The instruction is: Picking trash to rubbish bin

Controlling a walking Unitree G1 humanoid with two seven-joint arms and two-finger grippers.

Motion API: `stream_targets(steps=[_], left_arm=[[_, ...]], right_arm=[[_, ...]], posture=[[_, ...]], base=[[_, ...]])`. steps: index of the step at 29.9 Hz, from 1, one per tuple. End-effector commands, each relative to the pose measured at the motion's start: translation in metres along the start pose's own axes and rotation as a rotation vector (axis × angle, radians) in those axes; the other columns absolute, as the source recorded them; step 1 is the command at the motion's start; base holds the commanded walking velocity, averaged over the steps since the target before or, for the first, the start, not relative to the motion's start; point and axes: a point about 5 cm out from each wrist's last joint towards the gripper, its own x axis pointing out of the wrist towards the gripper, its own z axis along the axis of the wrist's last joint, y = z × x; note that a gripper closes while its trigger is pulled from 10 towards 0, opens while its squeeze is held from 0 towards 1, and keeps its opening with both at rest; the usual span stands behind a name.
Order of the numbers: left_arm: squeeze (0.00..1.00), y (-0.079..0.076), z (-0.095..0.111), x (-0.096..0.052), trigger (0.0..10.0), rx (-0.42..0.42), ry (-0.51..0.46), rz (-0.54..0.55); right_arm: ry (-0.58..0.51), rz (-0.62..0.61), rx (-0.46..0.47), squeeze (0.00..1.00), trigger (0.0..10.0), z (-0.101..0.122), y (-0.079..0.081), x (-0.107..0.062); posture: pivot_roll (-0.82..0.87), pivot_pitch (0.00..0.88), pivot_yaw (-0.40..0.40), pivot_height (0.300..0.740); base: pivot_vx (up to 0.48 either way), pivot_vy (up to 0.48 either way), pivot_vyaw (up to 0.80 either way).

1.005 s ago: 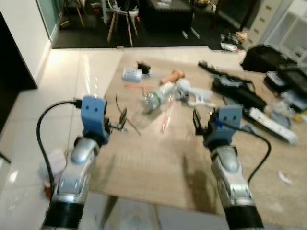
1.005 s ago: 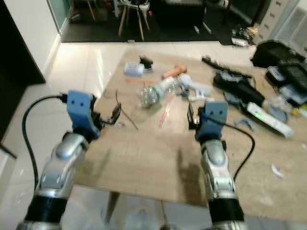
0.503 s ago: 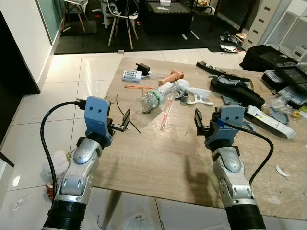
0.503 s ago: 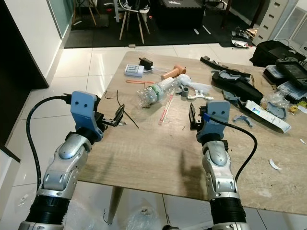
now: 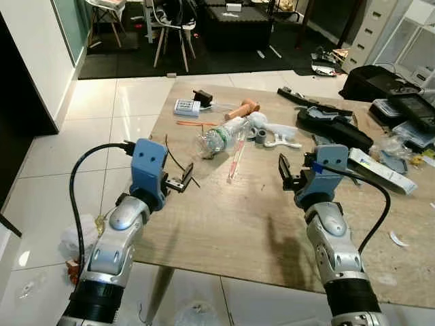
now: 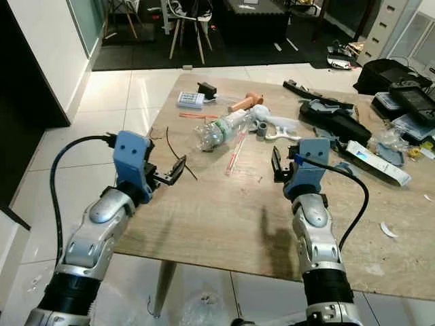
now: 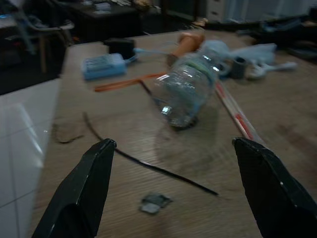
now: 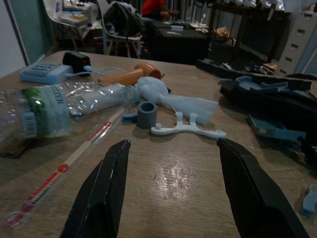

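A crushed clear plastic bottle [image 5: 221, 138] lies on its side on the wooden table [image 5: 224, 231], toward the far left. A long paper-wrapped stick [image 5: 236, 159] rests just right of it, and a thin black strip [image 5: 175, 157] curls to its left. My left gripper [image 5: 185, 178] hovers open over the table's left part, short of the bottle [image 7: 185, 91]. My right gripper [image 5: 284, 173] is open over the middle of the table. Its fingers [image 8: 111, 183] frame the grey tube and white plastic part. Neither gripper holds anything.
Past the bottle lie a blue pack [image 5: 186, 106], a black adapter [image 5: 202, 95], an orange handle [image 5: 243, 109] and pale plastic parts [image 5: 275, 132]. Black tools [image 5: 333, 122] and a white box [image 5: 384, 171] crowd the right side. Crumpled plastic [image 5: 78, 231] lies on the floor.
The blur has cleared as the camera settled. My left arm has shifted a little right and inward over the table. The right arm has barely moved.
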Motion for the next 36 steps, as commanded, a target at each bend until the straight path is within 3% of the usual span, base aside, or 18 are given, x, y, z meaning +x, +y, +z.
stream_targets(steps=[1, 2, 3, 4, 5, 12, 19, 24, 27, 28, 29, 30, 36], left_arm=[[0.0, -0.003, -0.004, 0.001, 10.0, 0.008, 0.031, -0.022], [0.02, -0.005, -0.006, 0.003, 10.0, 0.016, 0.049, -0.032], [0.73, -0.005, -0.011, 0.008, 10.0, 0.03, 0.091, -0.026], [0.73, -0.004, -0.015, 0.012, 10.0, 0.04, 0.12, -0.014], [1.0, -0.004, -0.016, 0.015, 10.0, 0.04, 0.132, -0.01], [1.0, -0.007, -0.009, 0.033, 10.0, 0.026, 0.158, -0.027], [1.0, -0.024, -0.004, 0.043, 10.0, -0.018, 0.181, -0.105], [1.0, -0.053, 0.0, 0.051, 10.0, -0.112, 0.195, -0.23], [1.0, -0.058, 0.0, 0.053, 10.0, -0.121, 0.201, -0.242], [0.46, -0.063, 0.0, 0.056, 10.0, -0.135, 0.21, -0.253], [0.15, -0.066, -0.001, 0.057, 10.0, -0.142, 0.216, -0.258], [0.0, -0.069, -0.001, 0.059, 10.0, -0.147, 0.222, -0.264], [0.0, -0.075, -0.001, 0.061, 10.0, -0.155, 0.224, -0.27]], right_arm=[[0.029, -0.027, -0.016, 0.0, 10.0, -0.007, -0.007, -0.004], [0.034, -0.037, -0.031, 0.0, 10.0, -0.008, -0.009, -0.004], [0.038, -0.041, -0.037, 0.0, 10.0, -0.009, -0.011, -0.004], [0.042, -0.04, -0.04, 0.0, 10.0, -0.011, -0.012, -0.004], [0.045, -0.037, -0.041, 0.0, 10.0, -0.011, -0.013, -0.005], [0.074, -0.029, -0.067, 0.0, 10.0, -0.02, -0.011, -0.013], [0.094, -0.04, -0.072, 0.0, 10.0, -0.026, -0.008, -0.018], [0.097, -0.036, -0.069, 0.0, 10.0, -0.027, -0.006, -0.018], [0.096, -0.034, -0.068, 0.0, 10.0, -0.027, -0.006, -0.018], [0.093, -0.035, -0.067, 0.0, 10.0, -0.026, -0.005, -0.016], [0.088, -0.035, -0.067, 0.0, 10.0, -0.025, -0.005, -0.015], [0.083, -0.037, -0.07, 0.0, 10.0, -0.024, -0.006, -0.013], [0.067, -0.033, -0.079, 0.0, 10.0, -0.02, -0.007, -0.008]], posture=[[0.0, 0.165, -0.018, 0.74], [0.01, 0.169, -0.015, 0.74], [0.0, 0.184, -0.004, 0.74], [0.0, 0.187, -0.003, 0.74], [0.0, 0.193, 0.001, 0.74], [0.01, 0.223, 0.019, 0.74], [0.01, 0.245, 0.032, 0.74], [0.01, 0.269, 0.038, 0.74], [0.01, 0.274, 0.039, 0.74], [0.01, 0.278, 0.042, 0.74], [0.01, 0.282, 0.044, 0.74], [0.01, 0.284, 0.045, 0.74], [0.01, 0.296, 0.049, 0.74]], base=[[0.0, 0.0, 0.0], [0.0, 0.0, 0.0], [0.0, 0.0, 0.0], [0.0, 0.0, 0.0], [0.0, 0.0, 0.0], [0.0, 0.0, 0.0], [0.0, 0.0, 0.0], [0.0, 0.0, 0.0], [0.0, 0.0, 0.0], [0.0, 0.0, 0.0], [0.0, 0.0, 0.0], [0.0, 0.0, 0.0], [0.0, 0.0, 0.0]])
